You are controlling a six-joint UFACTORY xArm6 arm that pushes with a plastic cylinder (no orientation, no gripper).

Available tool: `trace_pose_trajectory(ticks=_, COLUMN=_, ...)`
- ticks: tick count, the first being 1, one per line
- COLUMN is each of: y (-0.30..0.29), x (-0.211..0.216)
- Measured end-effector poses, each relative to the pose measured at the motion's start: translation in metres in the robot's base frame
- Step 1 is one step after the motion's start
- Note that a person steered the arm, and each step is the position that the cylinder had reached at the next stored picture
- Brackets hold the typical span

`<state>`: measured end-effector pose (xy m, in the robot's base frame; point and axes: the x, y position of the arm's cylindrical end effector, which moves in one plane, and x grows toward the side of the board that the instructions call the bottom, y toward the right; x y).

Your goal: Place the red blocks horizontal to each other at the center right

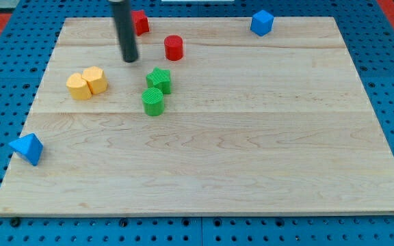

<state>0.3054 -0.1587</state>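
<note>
A red cylinder [174, 48] stands near the view's top, left of centre. A second red block [140, 22], shape partly hidden by the rod, sits at the top edge, up and left of the cylinder. My tip [129, 59] rests on the board left of the red cylinder and below the second red block, touching neither.
A green star [159, 80] and green cylinder [153, 101] sit below the red cylinder. Two yellow blocks [87, 83] lie side by side at the left. A blue block [262, 22] is at the top right; a blue triangular block [27, 148] at the board's [252, 157] left edge.
</note>
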Motion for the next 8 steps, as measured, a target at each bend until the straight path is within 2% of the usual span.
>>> trace_pose_trajectory(ticks=1, y=-0.044, x=-0.066)
trace_pose_trajectory(ticks=2, y=-0.033, x=-0.113)
trace_pose_trajectory(ticks=3, y=0.036, x=-0.112)
trace_pose_trajectory(ticks=4, y=0.154, x=-0.076)
trace_pose_trajectory(ticks=5, y=0.200, x=-0.014)
trace_pose_trajectory(ticks=6, y=0.254, x=0.012)
trace_pose_trajectory(ticks=7, y=0.292, x=0.024)
trace_pose_trajectory(ticks=8, y=0.295, x=0.009)
